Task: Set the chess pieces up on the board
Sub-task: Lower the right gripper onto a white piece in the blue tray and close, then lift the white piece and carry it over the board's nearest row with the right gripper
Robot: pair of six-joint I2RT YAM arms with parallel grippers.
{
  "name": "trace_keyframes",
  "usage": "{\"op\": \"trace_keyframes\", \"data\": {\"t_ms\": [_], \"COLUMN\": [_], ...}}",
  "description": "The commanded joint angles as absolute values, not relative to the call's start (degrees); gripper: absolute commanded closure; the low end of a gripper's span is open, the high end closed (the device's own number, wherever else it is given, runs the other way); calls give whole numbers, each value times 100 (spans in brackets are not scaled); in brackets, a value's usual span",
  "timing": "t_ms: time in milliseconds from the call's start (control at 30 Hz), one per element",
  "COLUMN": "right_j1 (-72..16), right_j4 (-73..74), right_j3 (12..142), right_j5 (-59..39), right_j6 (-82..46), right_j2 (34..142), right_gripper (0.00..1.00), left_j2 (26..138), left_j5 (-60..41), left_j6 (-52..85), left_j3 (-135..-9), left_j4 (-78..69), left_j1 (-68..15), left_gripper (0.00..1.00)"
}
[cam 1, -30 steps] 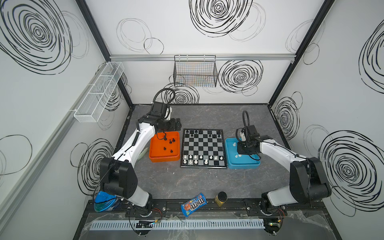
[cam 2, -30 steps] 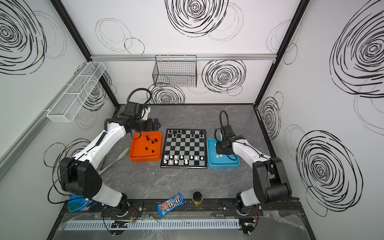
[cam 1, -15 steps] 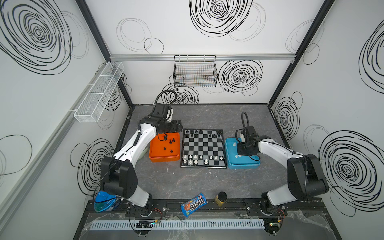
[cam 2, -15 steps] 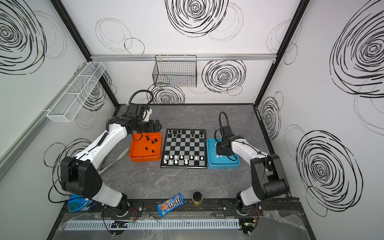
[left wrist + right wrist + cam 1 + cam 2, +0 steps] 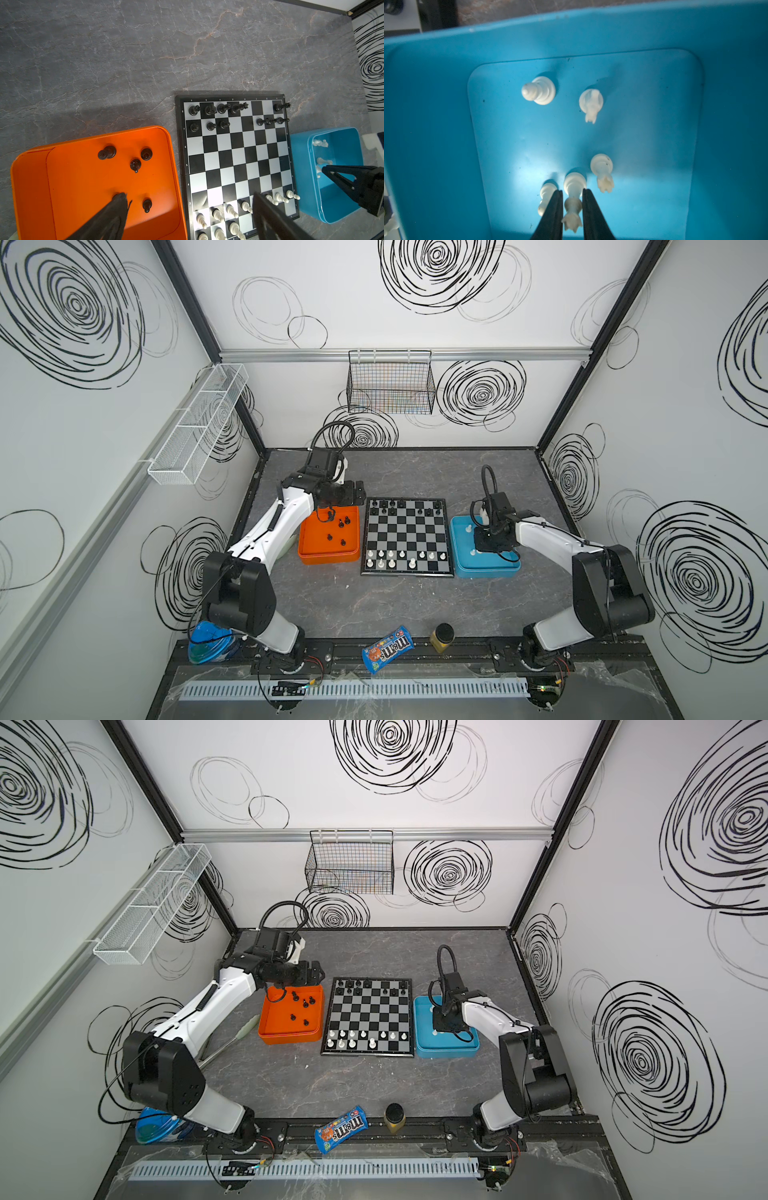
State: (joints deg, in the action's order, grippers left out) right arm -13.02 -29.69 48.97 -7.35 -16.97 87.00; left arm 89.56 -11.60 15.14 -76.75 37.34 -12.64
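Note:
The board (image 5: 406, 537) lies between an orange tray (image 5: 328, 558) and a blue tray (image 5: 486, 570). Black chess pieces (image 5: 392, 506) fill part of its far rows and white ones (image 5: 399, 562) part of its near rows. Several black pieces (image 5: 135, 165) stand in the orange tray. My left gripper (image 5: 189, 196) hangs open above that tray's edge beside the board, holding nothing. Down in the blue tray (image 5: 425, 104), my right gripper (image 5: 572, 192) is shut on a white crowned piece (image 5: 572, 207), its base on the tray floor. Several other white pieces (image 5: 538, 90) stand around it.
A candy bag (image 5: 386, 649) and a small black-lidded jar (image 5: 444, 637) lie near the front rail. A black wire basket (image 5: 390, 383) hangs on the back wall and a white wire shelf (image 5: 199, 423) on the left wall. Tongs (image 5: 245, 1029) lie left of the orange tray.
My right gripper's jaws have narrowed onto the white crowned piece in the blue tray. My left gripper has drifted slightly toward the board, still open.

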Motion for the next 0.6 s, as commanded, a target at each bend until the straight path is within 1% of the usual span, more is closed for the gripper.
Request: {"op": "trace_keyframes", "data": {"t_ms": [0, 267, 567], "right_j1": [-1327, -1440, -1565], "right_j4": [-3157, -3408, -4132], "right_j3": [4964, 5249, 6116], "right_j5": [-687, -553, -392], "right_j6": [-1748, -1728, -1414], "right_j2": [8707, 8657, 8683], "right_gripper": [81, 84, 85], "left_j2": [8983, 8928, 8879], "left_j5": [-1246, -1250, -1266], "left_j6": [1548, 1533, 1569], "left_j3": [-7579, -7505, -7576], "left_j4": [3542, 3533, 3542], "left_j1": [-1310, -1310, -1283], "left_gripper": [4, 4, 4]}}
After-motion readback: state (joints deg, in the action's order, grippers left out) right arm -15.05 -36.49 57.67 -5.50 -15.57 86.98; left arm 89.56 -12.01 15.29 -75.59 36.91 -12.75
